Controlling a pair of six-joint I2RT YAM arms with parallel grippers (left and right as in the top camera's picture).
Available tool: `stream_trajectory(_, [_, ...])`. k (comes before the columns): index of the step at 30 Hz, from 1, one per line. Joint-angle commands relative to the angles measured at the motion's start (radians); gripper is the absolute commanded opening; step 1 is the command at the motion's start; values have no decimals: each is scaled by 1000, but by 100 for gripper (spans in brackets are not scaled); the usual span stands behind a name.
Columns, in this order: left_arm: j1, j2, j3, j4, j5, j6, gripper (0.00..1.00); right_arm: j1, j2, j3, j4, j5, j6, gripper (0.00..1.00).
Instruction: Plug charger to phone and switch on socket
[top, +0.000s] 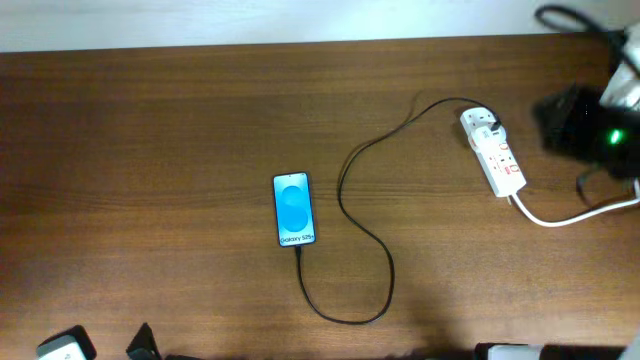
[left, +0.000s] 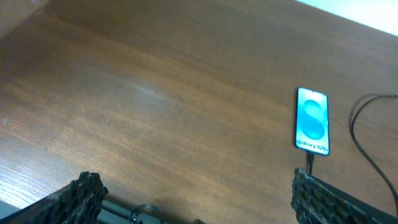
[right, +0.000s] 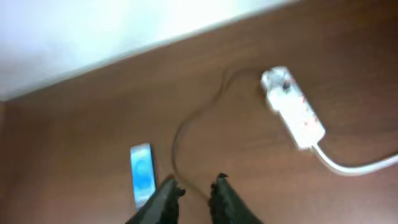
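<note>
- The socket (top: 493, 152) lay toward the right end of the wooden table (top: 150, 150). The second outlet from its far end held the black-and-white plug head of the charger (top: 340, 190).
- The phone (top: 293, 210) lay flat near the table's middle, screen up and lit blue. The charger's tip sat in its near edge, and the cable looped loosely between phone and socket.
- The thick white cord (top: 570, 215) ran off the right edge.
- The left gripper (left: 196, 183) hung over bare wood near the front-left edge, fingers spread wide and holding nothing.
- The right gripper (right: 197, 185) was raised beyond the socket, tips close with a slim gap and nothing between them.
- The right wrist view was blurred, and the position of the rocker switches could not be made out in any view.
</note>
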Motion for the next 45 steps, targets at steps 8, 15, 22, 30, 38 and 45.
stream_trajectory(8, [3,-6,3,0,-7,-10,99,107,-224,-515,-6,8,-21,98])
stream_trajectory(15, [3,-6,3,0,-7,-10,99,111,-456,-975,230,109,-182,98])
stream_trajectory(22, [3,-6,3,0,-7,-10,99,108,-1192,-1492,793,129,-177,98])
stream_trajectory(30, [3,-6,3,0,-7,-10,99,109,-1335,-2124,1727,137,-43,98])
stream_trajectory(38, [3,-6,3,0,-7,-10,99,84,-1516,-2311,1622,249,-37,98])
stream_trajectory(45, [3,-6,3,0,-7,-10,99,85,-1516,-2324,1374,265,-58,98])
